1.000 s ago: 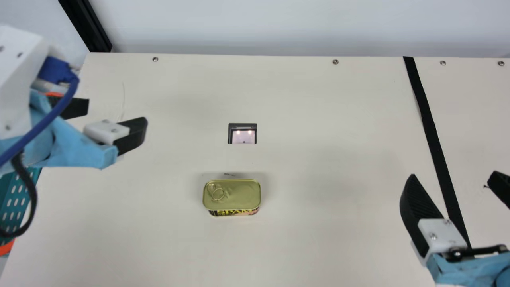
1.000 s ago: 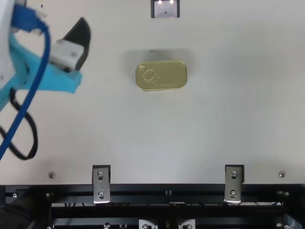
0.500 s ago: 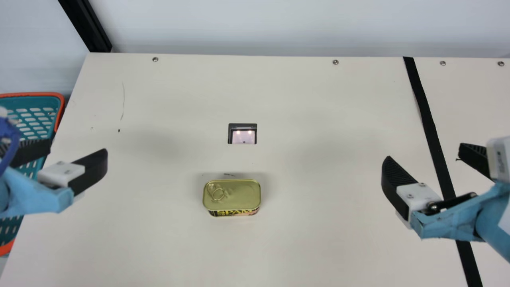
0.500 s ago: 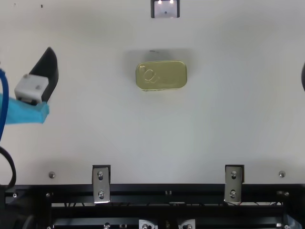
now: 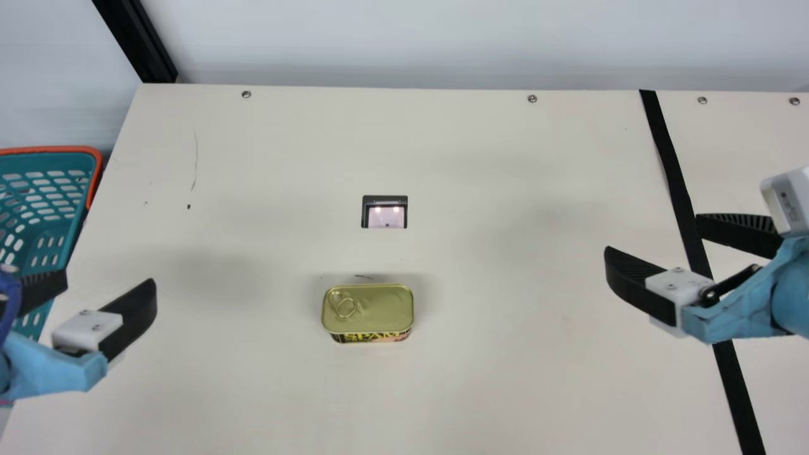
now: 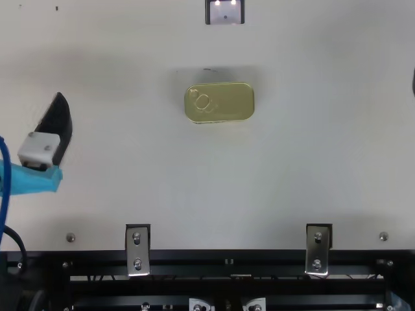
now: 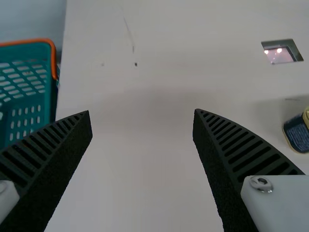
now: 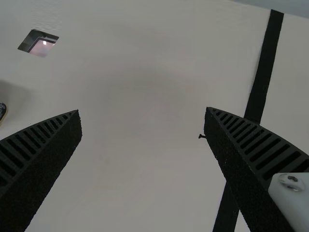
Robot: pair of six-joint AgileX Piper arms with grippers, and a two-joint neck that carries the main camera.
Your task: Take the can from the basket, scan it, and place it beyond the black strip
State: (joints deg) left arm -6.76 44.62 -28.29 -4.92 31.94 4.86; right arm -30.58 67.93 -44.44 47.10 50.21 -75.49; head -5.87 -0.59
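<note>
Bold print marks the dark side label (image 5: 371,337) of the gold, rectangular metal can (image 5: 379,309). Black-fingered left gripper (image 5: 109,278) and right gripper (image 5: 651,233) are each released, spread wide.

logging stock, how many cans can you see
1: the can on the table, nearer me than the scanner. Others may hide in the unseen part of the basket.

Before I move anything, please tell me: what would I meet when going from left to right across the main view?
Teal plastic basket with orange rim, round silver screw, gold rectangular metal can, second silver screw, long black strip.
</note>
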